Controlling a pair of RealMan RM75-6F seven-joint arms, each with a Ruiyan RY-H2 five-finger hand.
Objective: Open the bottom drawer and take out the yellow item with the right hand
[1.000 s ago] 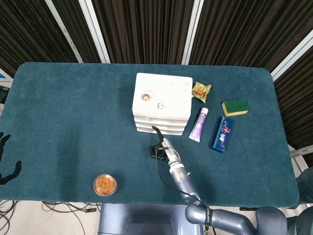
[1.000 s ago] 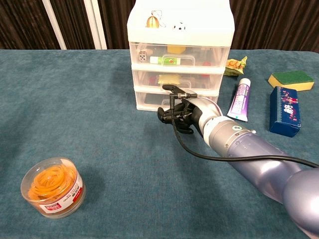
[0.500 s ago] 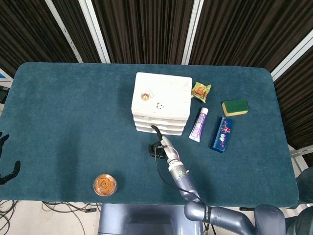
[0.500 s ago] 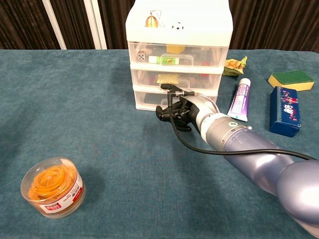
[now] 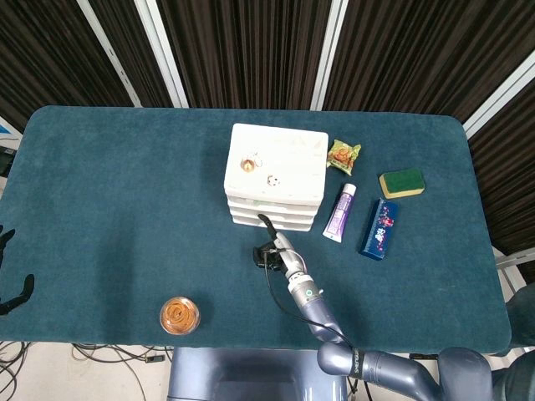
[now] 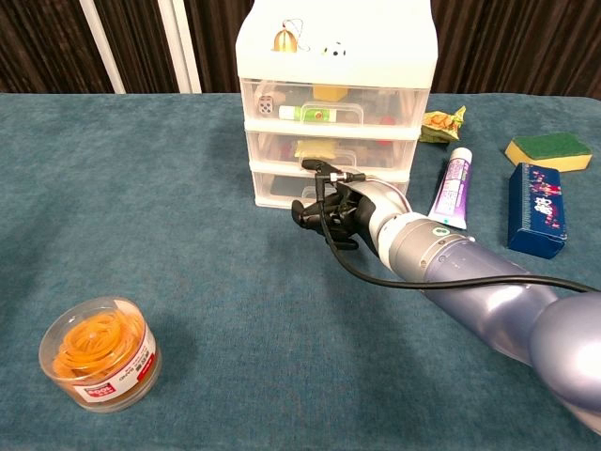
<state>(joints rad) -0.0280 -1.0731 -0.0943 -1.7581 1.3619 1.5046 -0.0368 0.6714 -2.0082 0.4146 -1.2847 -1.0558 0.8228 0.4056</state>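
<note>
Chest view shows the right hand [image 6: 340, 212] low in front of the white drawer unit [image 6: 338, 103], its dark fingers [image 6: 310, 214] curled inward in front of the lower two drawers, the top finger at the middle one; whether they grip a drawer's handle or close on nothing I cannot tell, since the hand itself covers that spot. The bottom drawer sits flush with the two drawers above it, so it is not yet pulled out. A yellow item [image 6: 313, 148] shows through the clear front of the middle drawer, and another yellow piece lies in the top drawer; what the bottom drawer holds is hidden behind the hand. In the head view the left hand [image 5: 12, 288] is only a dark shape at the left edge of the frame, off the table [image 5: 125, 192], and its state cannot be judged. A round tub of orange rubber bands [image 6: 99, 352] stands near the front left. To the right of the drawer unit lie a purple tube [image 6: 454, 188], a blue box [image 6: 537, 209], a green-and-yellow sponge [image 6: 548, 148] and a small snack packet [image 6: 441, 123]
</note>
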